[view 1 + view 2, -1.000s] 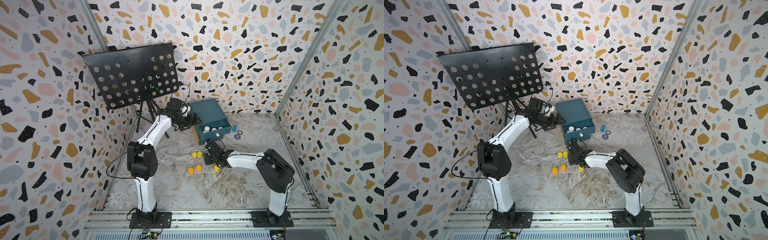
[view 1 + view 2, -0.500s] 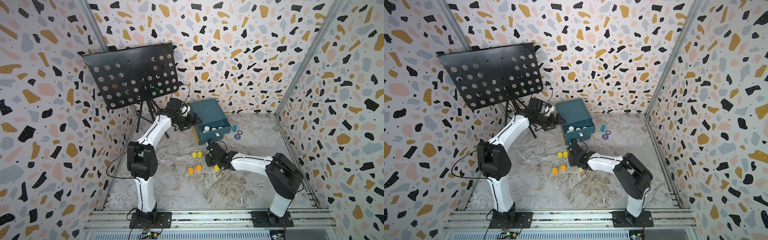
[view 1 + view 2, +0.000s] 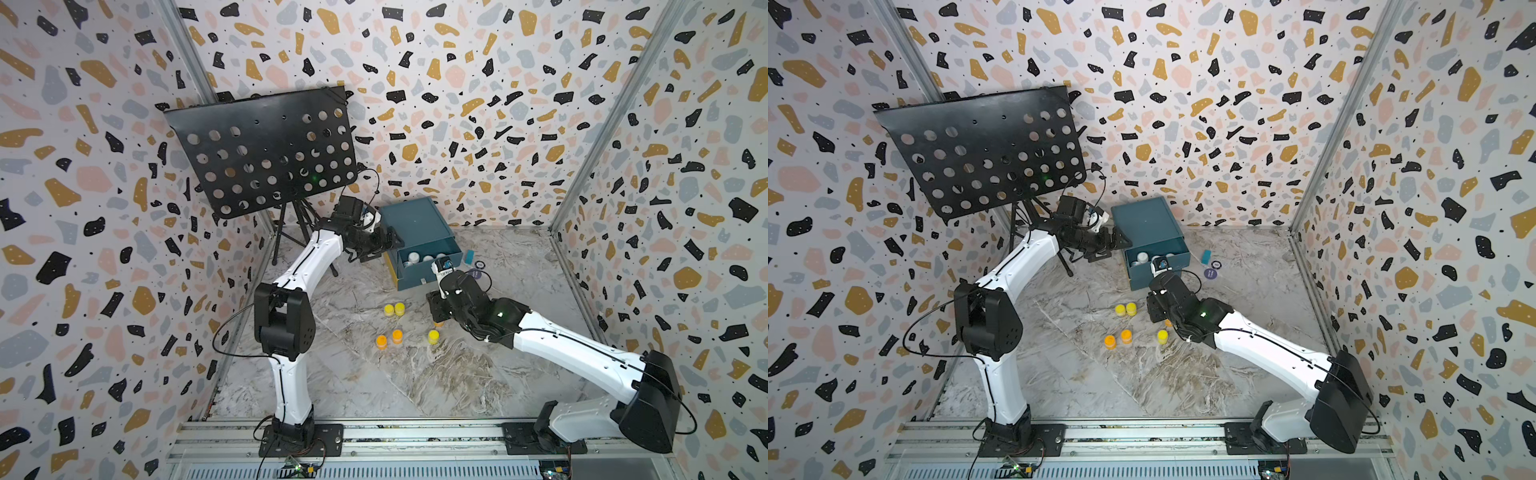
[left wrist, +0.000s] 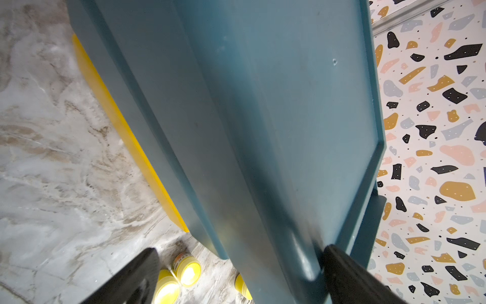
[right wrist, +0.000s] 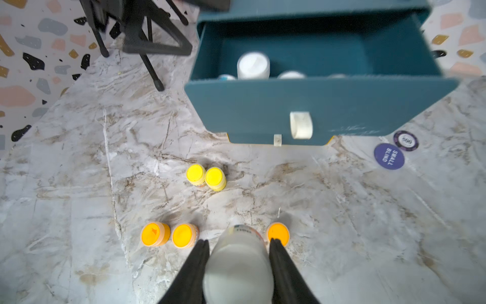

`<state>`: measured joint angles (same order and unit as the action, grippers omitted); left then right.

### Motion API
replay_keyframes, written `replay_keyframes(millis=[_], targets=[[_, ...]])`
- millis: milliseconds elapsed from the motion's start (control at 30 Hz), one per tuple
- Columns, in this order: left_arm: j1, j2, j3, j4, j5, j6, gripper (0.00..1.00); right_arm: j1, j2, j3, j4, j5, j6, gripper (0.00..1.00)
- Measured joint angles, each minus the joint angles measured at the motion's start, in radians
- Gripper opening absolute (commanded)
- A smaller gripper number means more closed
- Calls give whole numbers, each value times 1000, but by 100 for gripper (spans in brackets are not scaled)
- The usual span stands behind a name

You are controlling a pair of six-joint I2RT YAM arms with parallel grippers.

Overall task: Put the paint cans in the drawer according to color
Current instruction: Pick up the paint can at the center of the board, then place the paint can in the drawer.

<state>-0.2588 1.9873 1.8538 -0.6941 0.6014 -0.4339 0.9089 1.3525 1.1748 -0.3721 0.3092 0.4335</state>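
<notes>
My right gripper (image 5: 239, 241) is shut on a white paint can (image 5: 238, 268), well above the floor in front of the teal drawer (image 5: 263, 110); in both top views the gripper (image 3: 435, 309) (image 3: 1156, 309) hides that can. Other white paint cans (image 5: 253, 64) (image 3: 413, 257) lie in the open drawer. On the floor stand three yellow cans (image 5: 196, 175) (image 3: 394, 309), two orange ones (image 5: 155, 234) (image 3: 381, 341) and another orange one (image 5: 277, 233) beside my fingers. My left gripper (image 4: 242, 248) (image 3: 386, 245) is open, straddling the drawer box's corner (image 4: 263, 131); one finger (image 4: 349, 276) rests against it.
A black perforated music stand (image 3: 266, 153) on a tripod (image 5: 155, 52) stands behind my left arm. Two poker chips (image 5: 389, 156) (image 3: 480, 264) lie right of the drawer. A yellow lower drawer edge (image 4: 131, 147) shows under the box. Patterned walls close in on three sides.
The right gripper's jaws have closed on the white can. The right arm's rear link has swung out to the right and lower. The left arm has not moved.
</notes>
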Motion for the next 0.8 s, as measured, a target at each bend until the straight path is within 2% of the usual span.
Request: replay_keyframes(millis=[200, 433, 800], targets=[[0, 0, 0, 0, 0, 0, 100, -56, 32, 233, -124, -19, -39, 29], [0, 0, 0, 0, 1, 0, 100, -207, 214, 504, -224, -124, -67, 29], [1, 1, 0, -1, 4, 0, 100, -245, 488, 677, -284, -238, -84, 26]])
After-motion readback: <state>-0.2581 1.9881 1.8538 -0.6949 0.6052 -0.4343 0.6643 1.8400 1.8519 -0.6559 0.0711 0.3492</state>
